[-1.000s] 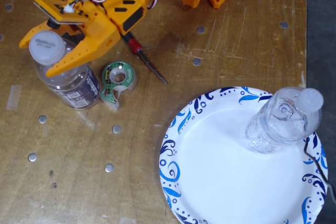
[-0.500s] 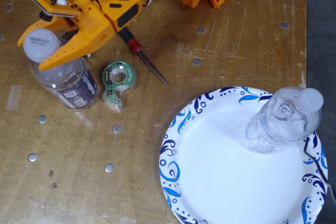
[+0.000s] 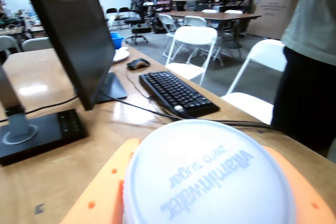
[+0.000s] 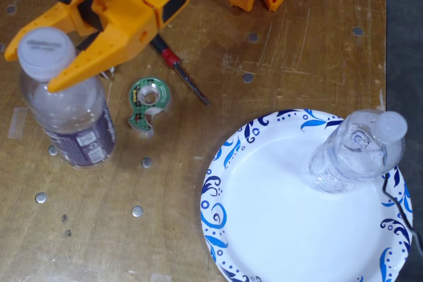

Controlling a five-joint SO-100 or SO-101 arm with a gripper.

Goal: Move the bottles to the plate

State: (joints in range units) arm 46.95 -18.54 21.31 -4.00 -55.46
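The larger bottle [image 4: 73,120], clear with a dark label, is held up over the left of the wooden table in the fixed view. Its whitish cap [image 4: 45,51] sits between my orange gripper's [image 4: 30,70] fingers, which close on the neck just under it. In the wrist view the cap [image 3: 210,177], printed "vitaminwater zero sugar", fills the space between the two fingers of the gripper [image 3: 199,148]. The small crinkled bottle [image 4: 353,153] stands upright on the right part of the white plate [image 4: 264,222] with the blue swirl rim, which lies at the lower right.
A green tape dispenser [image 4: 149,104] and a screwdriver [image 4: 182,74] lie between the larger bottle and the plate. The table's right edge [image 4: 384,64] is close to the plate. The wrist view shows a monitor [image 3: 68,30], a keyboard [image 3: 176,93], white chairs and a person [image 3: 307,61].
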